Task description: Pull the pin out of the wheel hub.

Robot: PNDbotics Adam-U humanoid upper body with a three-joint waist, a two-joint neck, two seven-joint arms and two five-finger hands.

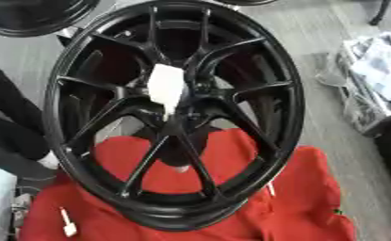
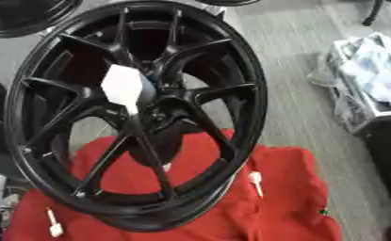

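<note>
Neither robot hand of mine shows in either view. The black wheel fills the middle of the frame, tilted, well above a red cloth. A white pin sits in its hub at centre. Two more white pins lie on the cloth, one lower left, one lower right.

The pin at the black wheel centre faces open air; spokes crowd every clock direction, rim encircling.
</note>
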